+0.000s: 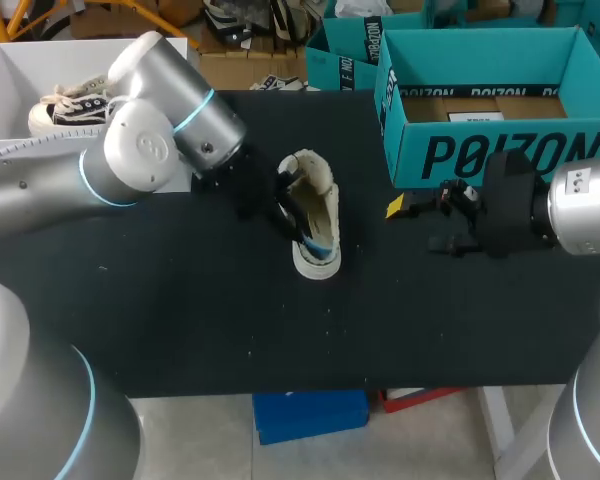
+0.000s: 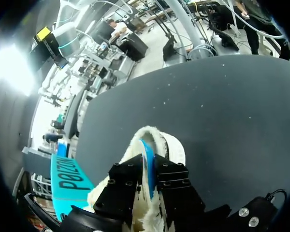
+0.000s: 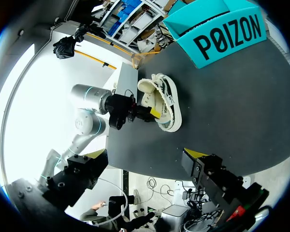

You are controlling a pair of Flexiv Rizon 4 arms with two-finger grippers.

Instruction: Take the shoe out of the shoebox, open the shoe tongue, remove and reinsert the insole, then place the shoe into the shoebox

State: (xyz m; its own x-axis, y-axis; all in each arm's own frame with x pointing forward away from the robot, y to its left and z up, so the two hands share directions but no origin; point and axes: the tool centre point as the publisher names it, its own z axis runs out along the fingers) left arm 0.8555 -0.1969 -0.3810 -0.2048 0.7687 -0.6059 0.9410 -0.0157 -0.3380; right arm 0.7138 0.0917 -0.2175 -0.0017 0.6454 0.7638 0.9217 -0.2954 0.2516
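A cream, fleece-lined shoe (image 1: 316, 210) stands upright in the middle of the black table, sole down. My left gripper (image 1: 292, 218) comes in from the left and reaches into the shoe's opening. In the left wrist view its two black fingers (image 2: 123, 186) stand close together with the blue insole (image 2: 147, 164) pinched between them, and the yellow tips are hidden inside the shoe (image 2: 171, 145). My right gripper (image 1: 420, 226) hangs open and empty in front of the shoebox, to the right of the shoe (image 3: 166, 101).
The shoebox (image 3: 227, 36) stands open at the back right with brown paper inside. A white box (image 1: 20, 70) holding another sneaker (image 1: 75, 105) is at the back left. The table's front edge (image 1: 310, 385) lies well in front of the shoe.
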